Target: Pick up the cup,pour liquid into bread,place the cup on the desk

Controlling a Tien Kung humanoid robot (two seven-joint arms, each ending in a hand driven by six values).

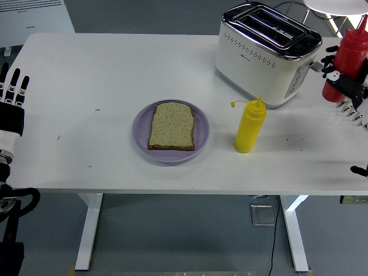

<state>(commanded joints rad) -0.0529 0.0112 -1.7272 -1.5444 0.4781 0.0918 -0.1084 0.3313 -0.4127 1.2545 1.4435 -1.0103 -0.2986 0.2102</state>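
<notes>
Right hand (348,86) at the far right edge, fingers wrapped around the lower body of the red plastic squeeze bottle (347,57), which hangs clear of the white table (86,75). No cup in view; this bottle looks like the thing meant. Bottle roughly upright, nozzle up and tipped slightly right, long axis near vertical.

Key relation: the slice of brown bread (171,126) on the round lilac plate (140,135) lies well to the left of the held bottle and nearer the table's front edge. The yellow plastic squeeze bottle (249,127) and the white-and-chrome two-slot toaster (266,53) sit between, so the carry probably has to clear both.

Left hand (14,89) rests at the left edge, fingers straight, holding nothing, well apart from the plate.

Count: two bottles, one slice, one plate, one toaster.
</notes>
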